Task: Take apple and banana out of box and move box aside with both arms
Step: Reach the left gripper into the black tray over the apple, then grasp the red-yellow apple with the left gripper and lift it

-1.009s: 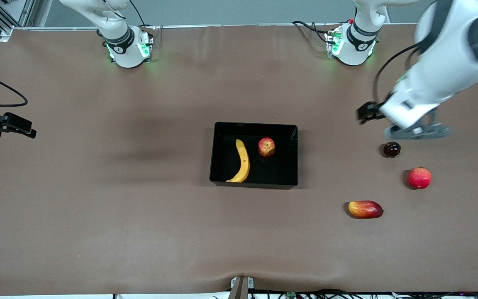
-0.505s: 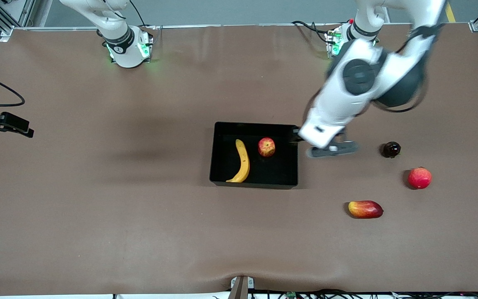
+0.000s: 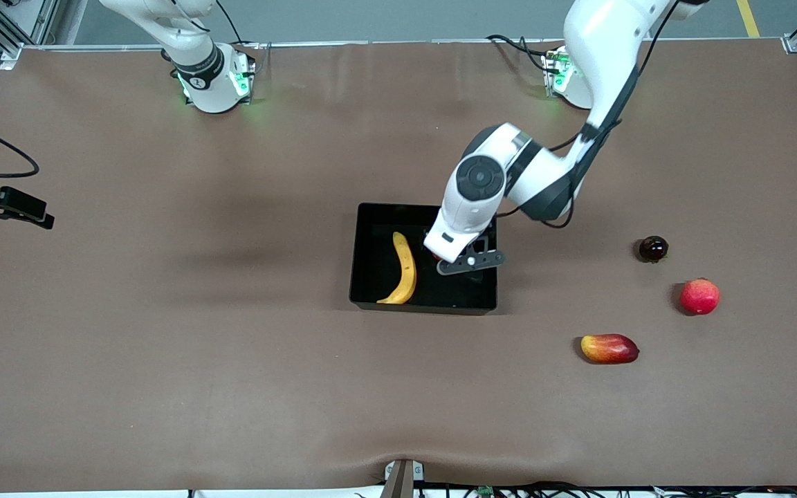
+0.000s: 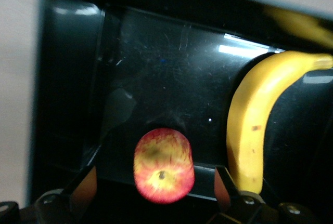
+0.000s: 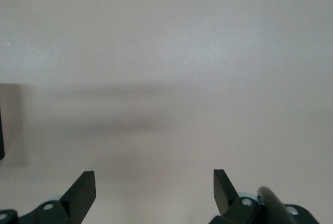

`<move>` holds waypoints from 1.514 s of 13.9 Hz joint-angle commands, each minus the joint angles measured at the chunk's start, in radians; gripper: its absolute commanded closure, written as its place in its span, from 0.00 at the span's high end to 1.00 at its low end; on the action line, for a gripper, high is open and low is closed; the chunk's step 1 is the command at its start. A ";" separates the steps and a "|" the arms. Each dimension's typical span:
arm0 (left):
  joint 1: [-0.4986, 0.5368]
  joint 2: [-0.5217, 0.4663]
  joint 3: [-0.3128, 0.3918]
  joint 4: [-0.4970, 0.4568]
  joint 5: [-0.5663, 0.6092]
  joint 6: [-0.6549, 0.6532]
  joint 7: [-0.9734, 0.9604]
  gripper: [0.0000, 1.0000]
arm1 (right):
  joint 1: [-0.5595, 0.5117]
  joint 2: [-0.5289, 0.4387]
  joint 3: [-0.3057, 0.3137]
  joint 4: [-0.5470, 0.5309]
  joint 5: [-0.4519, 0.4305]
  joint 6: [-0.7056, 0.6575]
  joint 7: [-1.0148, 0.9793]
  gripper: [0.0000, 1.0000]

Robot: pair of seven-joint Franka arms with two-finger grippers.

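The banana [image 3: 404,269] lies lengthwise in the box [image 3: 371,228], its long axis running toward the front camera. The left tool [image 4: 156,193] hangs wide open over the apple [image 4: 164,165]; the right tool [image 5: 154,193], also wide, waits over bare counter [image 3: 163,346].

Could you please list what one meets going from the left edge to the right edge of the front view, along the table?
Right gripper, waiting open → long curved yellow banana in the black rectangular plastic tray → oblong red-and-yellow mango-like fruit → small dark round fruit → plain pinkish-red round fruit.
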 commanded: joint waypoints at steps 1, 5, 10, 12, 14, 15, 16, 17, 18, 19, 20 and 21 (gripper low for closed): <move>-0.024 0.050 0.005 0.003 0.019 0.059 -0.014 1.00 | -0.011 0.004 0.010 0.017 -0.012 -0.013 -0.008 1.00; -0.037 0.065 0.005 -0.037 0.033 0.074 -0.019 0.85 | -0.003 0.003 0.010 0.017 -0.015 -0.013 -0.006 1.00; -0.018 -0.010 0.006 -0.043 0.037 0.060 -0.019 0.00 | -0.012 0.004 0.010 0.011 -0.015 -0.016 -0.006 1.00; 0.028 -0.089 0.008 -0.035 0.037 0.021 -0.005 0.00 | -0.012 0.016 0.008 0.011 -0.016 -0.013 -0.006 1.00; 0.062 -0.145 0.011 -0.011 0.037 -0.016 0.001 0.00 | -0.014 0.021 0.010 0.012 -0.016 -0.006 -0.006 1.00; 0.100 -0.162 0.011 0.008 0.037 -0.031 0.015 0.00 | -0.015 0.023 0.010 0.012 -0.016 -0.004 -0.008 1.00; 0.139 -0.180 0.006 0.026 0.037 -0.065 0.044 0.00 | -0.021 0.023 0.010 0.014 -0.016 -0.003 -0.008 1.00; 0.174 -0.194 0.006 0.041 0.034 -0.103 0.087 0.00 | -0.023 0.026 0.010 0.015 -0.016 -0.001 -0.008 1.00; 0.215 -0.211 0.006 0.046 0.028 -0.139 0.145 0.00 | -0.021 0.032 0.010 0.017 -0.018 -0.001 -0.008 1.00; 0.266 -0.224 0.006 0.036 0.028 -0.175 0.220 0.00 | -0.021 0.033 0.010 0.018 -0.016 -0.001 -0.008 1.00; 0.318 -0.226 0.006 0.026 0.028 -0.206 0.308 0.00 | -0.021 0.038 0.010 0.018 -0.016 -0.001 -0.008 1.00; 0.359 -0.220 0.005 0.013 0.027 -0.214 0.381 0.00 | -0.021 0.038 0.010 0.018 -0.015 0.000 -0.008 1.00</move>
